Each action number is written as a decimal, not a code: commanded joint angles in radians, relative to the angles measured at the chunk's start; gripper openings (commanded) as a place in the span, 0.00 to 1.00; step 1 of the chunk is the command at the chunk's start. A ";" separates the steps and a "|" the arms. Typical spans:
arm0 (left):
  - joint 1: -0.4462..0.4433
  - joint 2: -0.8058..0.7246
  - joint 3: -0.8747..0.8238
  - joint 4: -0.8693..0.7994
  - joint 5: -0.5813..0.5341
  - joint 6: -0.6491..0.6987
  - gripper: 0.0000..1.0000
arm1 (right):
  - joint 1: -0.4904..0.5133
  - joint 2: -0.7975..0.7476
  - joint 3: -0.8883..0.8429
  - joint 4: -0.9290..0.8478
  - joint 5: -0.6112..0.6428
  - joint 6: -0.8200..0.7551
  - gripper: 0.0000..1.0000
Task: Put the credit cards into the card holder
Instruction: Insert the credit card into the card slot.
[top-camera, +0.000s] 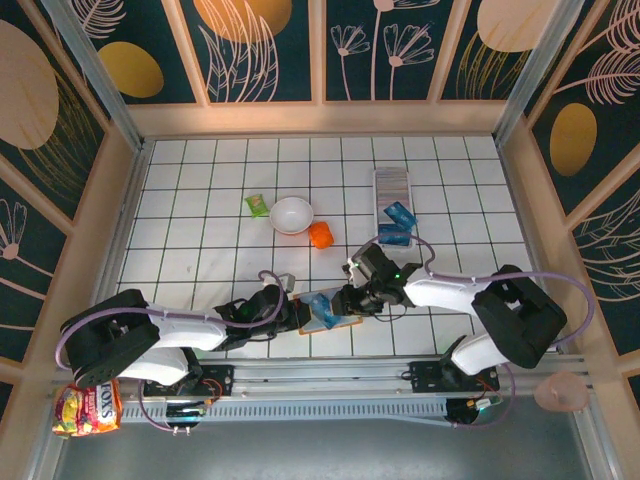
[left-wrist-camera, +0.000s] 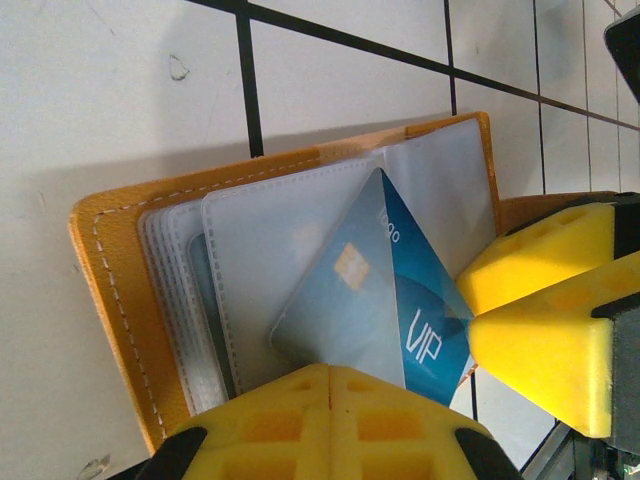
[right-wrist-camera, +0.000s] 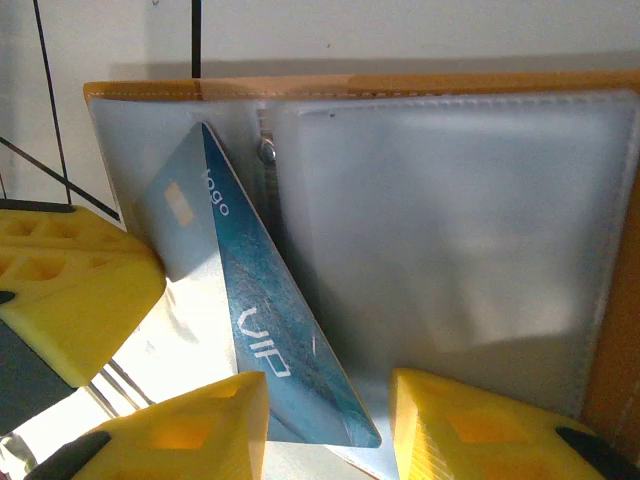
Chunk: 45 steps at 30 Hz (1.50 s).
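Now, a blue credit card (right-wrist-camera: 270, 330) juts askew from the wallet (left-wrist-camera: 110, 260), not yet pinched by the right claw (right-wrist-camera: 328, 388).
Its corner sits between that claw's part-closed fingers (right-wrist-camera: 190, 430); the open wallet lies at the table's (top-camera: 200, 190) six o'clock. The left claw (left-wrist-camera: 330, 375), fingers (left-wrist-camera: 270, 425) shut together, rests at the wallet's nine o'clock edge. The card holder (top-camera: 392, 183) lies at one o'clock, well apart, holding two blue cards (top-camera: 398, 213).
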 joint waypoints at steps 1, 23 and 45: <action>-0.003 0.017 -0.039 -0.119 -0.017 -0.006 0.00 | -0.006 0.022 -0.002 0.011 -0.031 -0.022 0.36; -0.004 -0.005 -0.054 -0.120 -0.014 -0.015 0.00 | -0.050 -0.024 -0.099 0.300 -0.197 0.046 0.17; -0.004 0.010 -0.051 -0.100 -0.002 -0.013 0.00 | -0.043 -0.079 -0.281 0.577 -0.123 0.157 0.00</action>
